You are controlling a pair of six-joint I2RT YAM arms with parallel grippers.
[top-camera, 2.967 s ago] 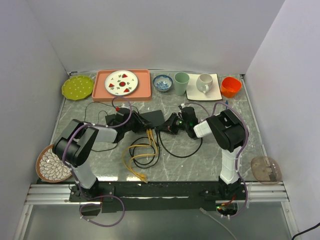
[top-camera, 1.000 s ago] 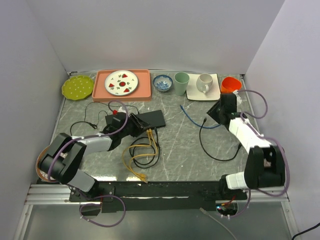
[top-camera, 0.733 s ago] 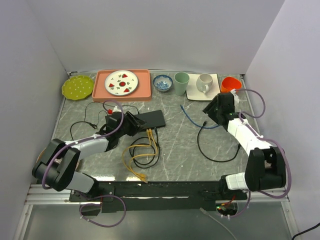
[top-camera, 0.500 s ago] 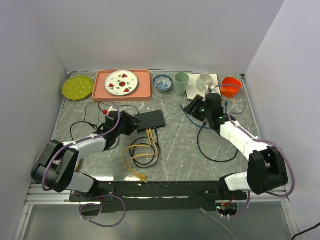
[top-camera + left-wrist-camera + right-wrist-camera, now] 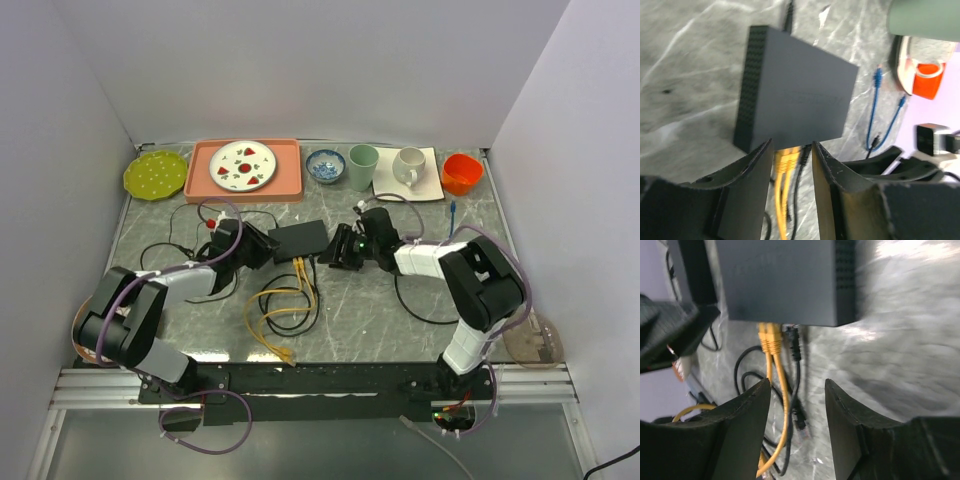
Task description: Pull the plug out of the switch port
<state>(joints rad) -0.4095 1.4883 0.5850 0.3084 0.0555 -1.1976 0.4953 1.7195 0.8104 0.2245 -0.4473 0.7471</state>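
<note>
Left hand (image 5: 791,146) and right hand (image 5: 797,383), both half open and empty, sit beside the switch (image 5: 302,240), one each side

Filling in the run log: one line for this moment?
left gripper open at switch | right gripper open, empty | yellow plugs, black plug seated

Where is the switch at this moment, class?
In the top view, the switch lies flat near the middle of the table, between the left hand and the right hand, with yellow cables plugged into its near edge.
</note>
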